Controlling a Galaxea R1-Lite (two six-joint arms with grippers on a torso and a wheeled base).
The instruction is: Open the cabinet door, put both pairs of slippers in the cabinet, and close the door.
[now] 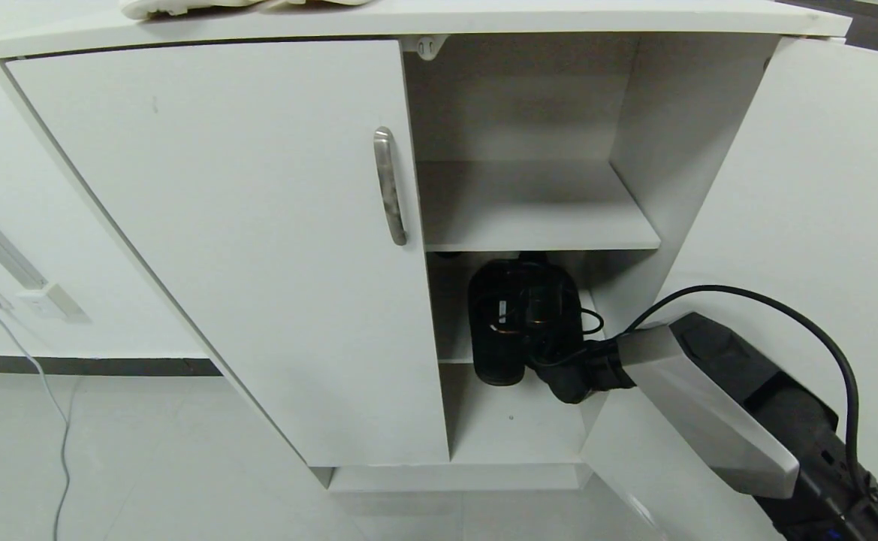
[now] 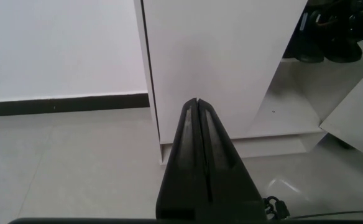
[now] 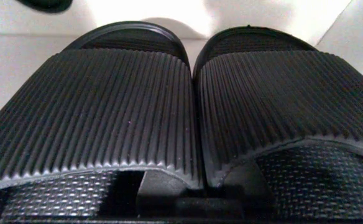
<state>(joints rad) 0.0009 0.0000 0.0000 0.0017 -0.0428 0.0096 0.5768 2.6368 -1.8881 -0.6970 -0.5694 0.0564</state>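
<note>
Low in the open right half of the cabinet (image 1: 679, 135), the right pincer (image 1: 551, 353) grasps the pair of black slippers (image 1: 517, 315), its arm entering from about 4 o'clock in the head view. The pair stands in the compartment beneath the upper shelf (image 1: 536, 210), at the front edge of the lower shelf. Seen from the right wrist, the two black slippers (image 3: 125, 106) lie side by side, ribbed straps touching. The right door (image 1: 807, 225) is swung wide open at 3 o'clock; the left door (image 1: 243, 248) is closed, its metal handle (image 1: 390, 186) upright. The white slippers (image 1: 183, 6) rest on the cabinet top at 11 o'clock. The left pincer (image 2: 197, 106) is clenched on nothing, above the floor (image 2: 76, 168) facing the closed door.
</note>
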